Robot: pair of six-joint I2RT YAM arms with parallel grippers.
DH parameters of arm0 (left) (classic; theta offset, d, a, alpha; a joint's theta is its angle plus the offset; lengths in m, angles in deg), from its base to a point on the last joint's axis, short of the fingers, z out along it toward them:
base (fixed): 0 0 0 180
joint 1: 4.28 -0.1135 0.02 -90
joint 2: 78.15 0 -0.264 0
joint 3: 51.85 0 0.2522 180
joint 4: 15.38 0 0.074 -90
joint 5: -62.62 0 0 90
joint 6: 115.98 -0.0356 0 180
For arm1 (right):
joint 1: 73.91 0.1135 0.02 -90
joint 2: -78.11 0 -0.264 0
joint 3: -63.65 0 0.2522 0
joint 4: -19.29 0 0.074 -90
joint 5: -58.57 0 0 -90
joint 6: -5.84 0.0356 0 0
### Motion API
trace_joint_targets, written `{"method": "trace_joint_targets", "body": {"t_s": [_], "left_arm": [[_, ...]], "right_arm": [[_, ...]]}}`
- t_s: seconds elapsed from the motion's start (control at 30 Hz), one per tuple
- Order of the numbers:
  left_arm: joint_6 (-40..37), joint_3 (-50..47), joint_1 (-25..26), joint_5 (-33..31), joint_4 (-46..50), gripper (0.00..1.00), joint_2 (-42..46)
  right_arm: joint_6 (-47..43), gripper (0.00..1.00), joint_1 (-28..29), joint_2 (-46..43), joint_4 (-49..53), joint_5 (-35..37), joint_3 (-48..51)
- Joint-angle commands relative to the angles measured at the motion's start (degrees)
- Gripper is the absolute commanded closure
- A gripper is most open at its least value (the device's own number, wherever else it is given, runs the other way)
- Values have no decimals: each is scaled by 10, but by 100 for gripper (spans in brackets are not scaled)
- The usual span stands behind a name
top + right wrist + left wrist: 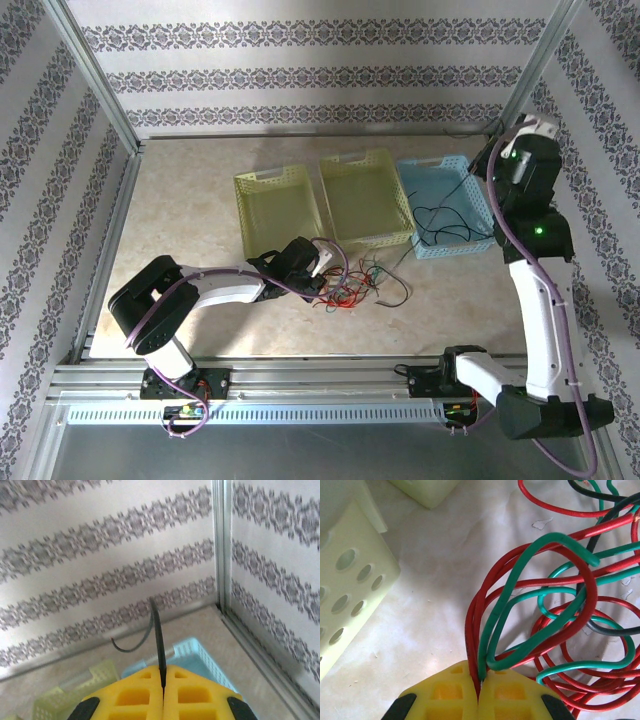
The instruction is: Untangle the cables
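The cables (350, 285) are red, green and black, and 1 black cable (159, 630) shows dark against the wall (320, 60), which is white with horizontal bands of grey-purple ornamental print. Of the 3 baskets, the left basket (245, 215) and middle basket (355, 157) are pale yellow-green, the right basket (430, 161) is light blue, and the table (190, 220) is beige with faint marbling. The left gripper (480, 680) and right gripper (164, 672) are bright yellow with black patches, while the left arm (225, 290) and right arm (540, 300) are white and black with purple wiring (505, 215).
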Motion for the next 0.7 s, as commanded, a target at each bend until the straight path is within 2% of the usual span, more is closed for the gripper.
{"method": "trace_joint_targets", "body": {"t_s": [0.0, 0.13, 0.27, 0.43, 0.67], "left_arm": [[-6, -5, -3, -8, 6, 100, -4], [-12, -5, -3, -9, 9, 100, -9], [-10, -4, -3, -9, 7, 100, -8], [-8, -3, -3, -8, 4, 100, -9], [-5, -9, -3, -12, 5, 100, 0]], "right_arm": [[-32, 100, -8, 4, -56, -4, -72], [-44, 100, -18, 24, -58, -12, -119], [-38, 100, -29, 36, -58, -19, -121], [-15, 100, -45, 44, -72, -34, -57], [-18, 100, -48, 37, -71, -15, 74]]}}
